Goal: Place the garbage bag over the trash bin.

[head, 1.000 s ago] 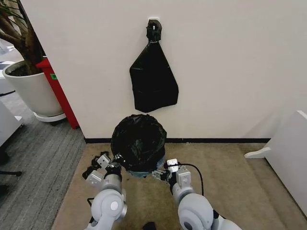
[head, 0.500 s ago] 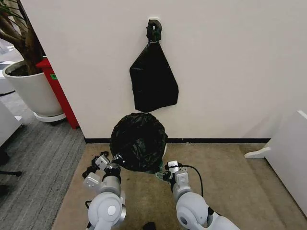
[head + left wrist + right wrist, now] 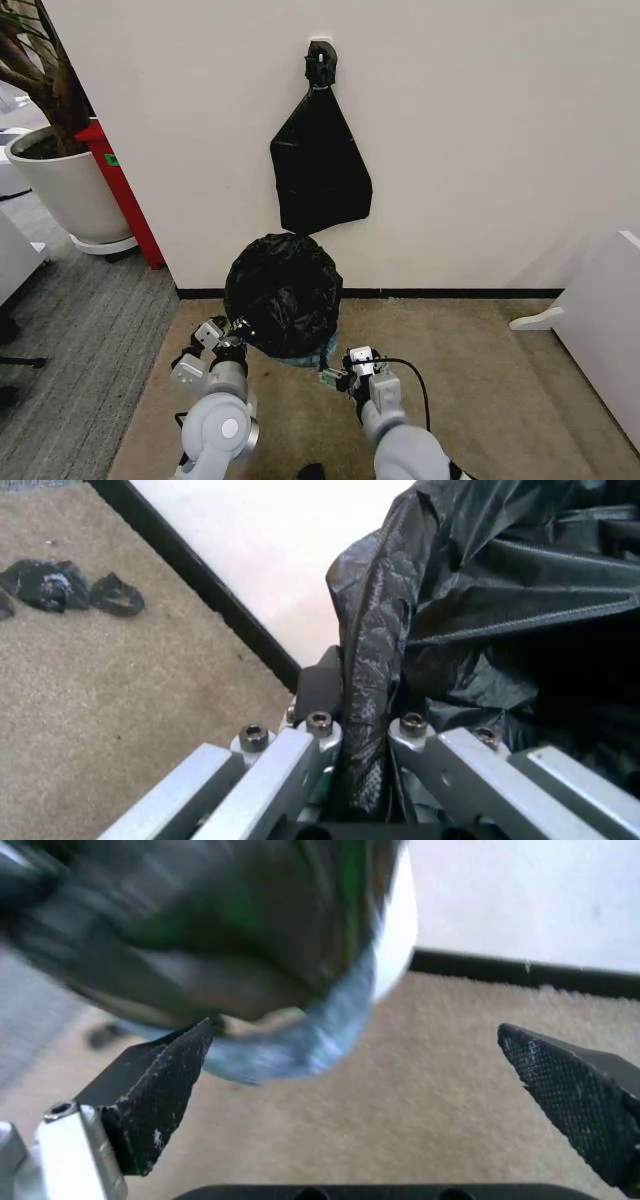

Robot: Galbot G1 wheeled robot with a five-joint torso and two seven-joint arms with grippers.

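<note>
Your left gripper (image 3: 237,338) is clamped on a fold of the garbage bag (image 3: 284,294); in the left wrist view the black film (image 3: 480,615) runs pinched between the two fingers (image 3: 318,739). The bag drapes over the trash bin (image 3: 325,350) on the beige carpet (image 3: 480,390), close to the wall, with the bin's pale side (image 3: 398,922) bare on your right. Your right gripper (image 3: 335,376) sits just beside the bin, its pads (image 3: 160,1087) spread wide with nothing between them.
</note>
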